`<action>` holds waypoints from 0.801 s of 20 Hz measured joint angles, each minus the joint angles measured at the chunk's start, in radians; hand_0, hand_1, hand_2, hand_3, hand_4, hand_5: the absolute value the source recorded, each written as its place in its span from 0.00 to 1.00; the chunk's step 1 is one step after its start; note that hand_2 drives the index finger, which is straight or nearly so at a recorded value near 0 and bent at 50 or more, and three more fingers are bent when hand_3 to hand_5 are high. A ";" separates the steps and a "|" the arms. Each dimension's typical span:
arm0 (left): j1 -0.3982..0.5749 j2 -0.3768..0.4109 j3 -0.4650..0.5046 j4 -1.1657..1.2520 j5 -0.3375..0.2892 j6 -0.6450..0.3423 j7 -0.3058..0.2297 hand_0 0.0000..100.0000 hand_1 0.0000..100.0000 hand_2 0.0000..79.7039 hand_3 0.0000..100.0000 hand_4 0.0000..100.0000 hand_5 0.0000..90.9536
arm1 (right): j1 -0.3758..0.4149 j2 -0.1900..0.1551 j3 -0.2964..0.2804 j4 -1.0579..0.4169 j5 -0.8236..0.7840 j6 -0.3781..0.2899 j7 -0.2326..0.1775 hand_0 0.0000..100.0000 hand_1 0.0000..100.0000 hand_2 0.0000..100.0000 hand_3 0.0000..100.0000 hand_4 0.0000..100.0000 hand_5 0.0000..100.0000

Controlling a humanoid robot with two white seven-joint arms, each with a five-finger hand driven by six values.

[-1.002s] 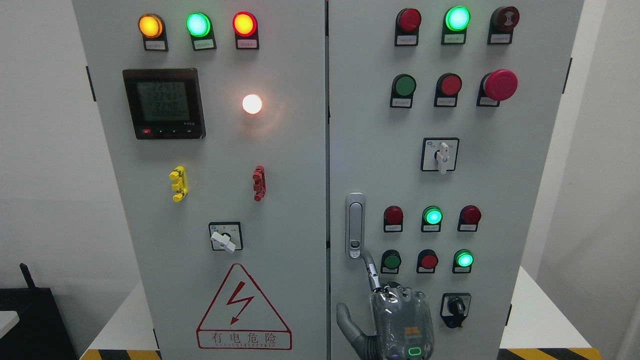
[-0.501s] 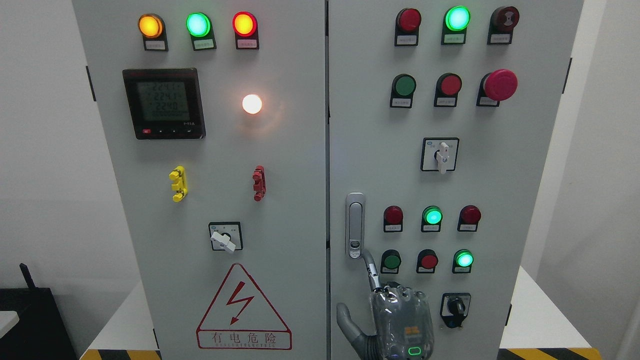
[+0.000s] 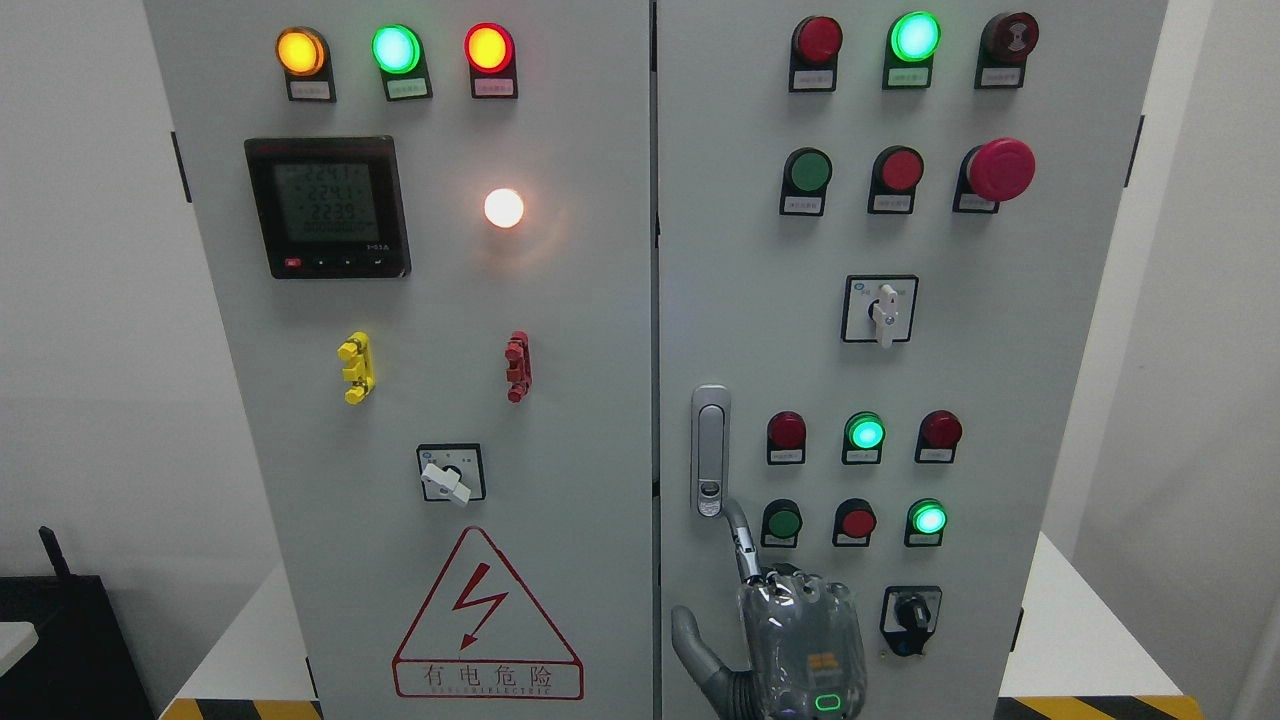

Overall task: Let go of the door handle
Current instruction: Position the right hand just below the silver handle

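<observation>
Head view: the door handle (image 3: 710, 450) stands upright at lower centre of the frame, on the left edge of the cabinet's right door (image 3: 900, 350). The right hand (image 3: 775, 630) sits just below it at the bottom edge, grasping nothing; one finger (image 3: 738, 540) is extended, its tip at the handle's lower end, thumb spread left.

My right hand (image 3: 795, 640) sits at the frame's bottom, right of centre, index finger (image 3: 738, 540) stretched up to the lower end of the door handle (image 3: 710, 450); thumb spread left, other fingers curled.
</observation>
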 measured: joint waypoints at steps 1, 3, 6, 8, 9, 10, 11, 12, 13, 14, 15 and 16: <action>0.000 0.000 0.000 0.000 0.000 0.000 0.000 0.12 0.39 0.00 0.00 0.00 0.00 | 0.000 0.000 0.000 0.000 0.000 0.000 0.000 0.34 0.28 0.00 1.00 0.94 1.00; 0.000 0.000 0.000 0.000 0.000 0.000 0.000 0.12 0.39 0.00 0.00 0.00 0.00 | 0.000 0.001 0.000 0.000 0.000 -0.001 0.000 0.34 0.28 0.00 1.00 0.94 1.00; 0.000 0.000 0.000 0.000 0.000 0.000 0.000 0.12 0.39 0.00 0.00 0.00 0.00 | 0.001 0.002 0.001 0.000 0.000 -0.001 -0.001 0.34 0.28 0.00 1.00 0.94 1.00; 0.000 0.000 0.000 0.000 0.000 0.000 0.000 0.12 0.39 0.00 0.00 0.00 0.00 | 0.001 0.002 0.001 -0.001 0.000 -0.002 -0.002 0.34 0.28 0.00 1.00 0.94 1.00; 0.000 0.000 0.000 0.000 0.000 0.000 0.000 0.12 0.39 0.00 0.00 0.00 0.00 | 0.001 0.002 0.001 -0.001 0.000 -0.002 -0.004 0.34 0.28 0.00 1.00 0.94 1.00; 0.000 0.000 0.000 0.000 0.000 0.000 0.000 0.12 0.39 0.00 0.00 0.00 0.00 | 0.002 0.002 0.001 -0.002 0.000 -0.002 -0.004 0.34 0.28 0.00 1.00 0.94 1.00; 0.000 0.000 0.000 0.000 0.000 0.000 0.000 0.12 0.39 0.00 0.00 0.00 0.00 | 0.002 0.002 0.001 -0.002 0.000 -0.002 -0.004 0.34 0.28 0.00 1.00 0.94 1.00; 0.000 0.000 0.000 0.000 0.000 0.000 0.000 0.12 0.39 0.00 0.00 0.00 0.00 | 0.003 0.002 0.001 -0.003 0.000 -0.002 -0.005 0.35 0.28 0.00 1.00 0.94 1.00; 0.000 0.000 0.000 0.000 0.000 0.000 0.000 0.12 0.39 0.00 0.00 0.00 0.00 | 0.005 0.002 0.001 -0.003 0.000 -0.002 -0.005 0.35 0.28 0.00 1.00 0.94 1.00; 0.000 0.000 0.000 0.000 0.000 0.000 0.000 0.12 0.39 0.00 0.00 0.00 0.00 | 0.006 0.003 0.001 -0.004 0.000 -0.002 -0.005 0.35 0.28 0.00 1.00 0.94 1.00; 0.000 0.000 0.000 0.000 0.000 0.000 0.000 0.12 0.39 0.00 0.00 0.00 0.00 | 0.008 0.003 0.001 -0.004 0.000 -0.002 -0.006 0.35 0.28 0.00 1.00 0.94 1.00; 0.000 0.000 0.000 0.000 0.000 0.000 0.000 0.12 0.39 0.00 0.00 0.00 0.00 | 0.010 0.003 0.001 -0.005 0.000 -0.002 -0.006 0.35 0.28 0.00 1.00 0.94 1.00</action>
